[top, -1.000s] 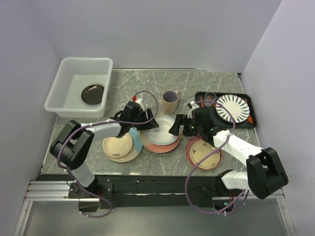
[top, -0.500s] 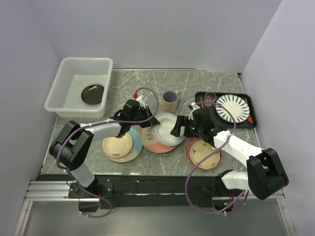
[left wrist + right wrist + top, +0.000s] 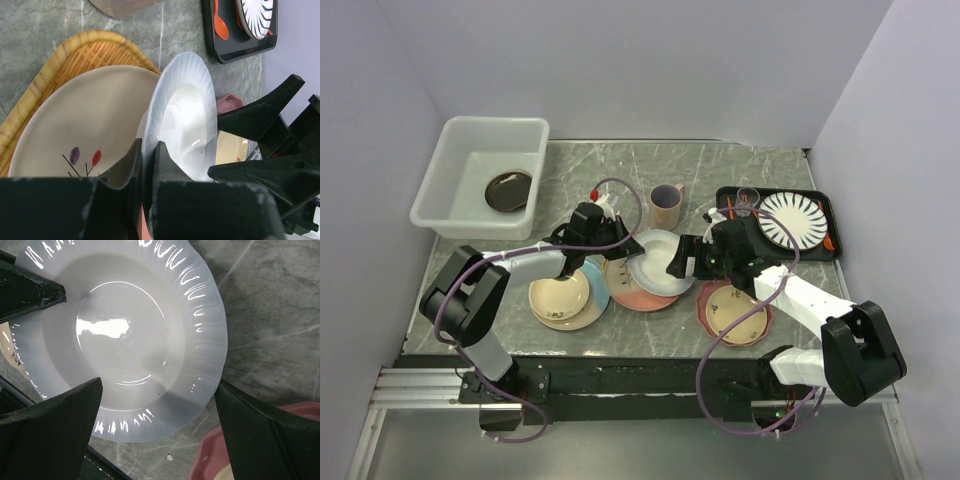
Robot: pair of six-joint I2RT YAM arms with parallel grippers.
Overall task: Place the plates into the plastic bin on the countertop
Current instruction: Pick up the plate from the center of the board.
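Two fingers of the left gripper (image 3: 148, 150) were pinched shut on the rim of the white plate (image 3: 186, 120), holding it tilted above the pink plate (image 3: 638, 298). Facing it, the right gripper (image 3: 159, 385) stood wide open and empty, one finger to each side of that white plate's opposite edge. Well apart, at the far left corner of the desk (image 3: 620, 165), the plastic bin (image 3: 440, 192) held one black plate (image 3: 508, 190).

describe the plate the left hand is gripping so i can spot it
Mid countertop, just in front of the beige mug, lies a pink plate. Tilted above it, rim pinched by the left hand, is the white plate: plain and fluted-rimmed, unlike the black-striped plate on the tray.
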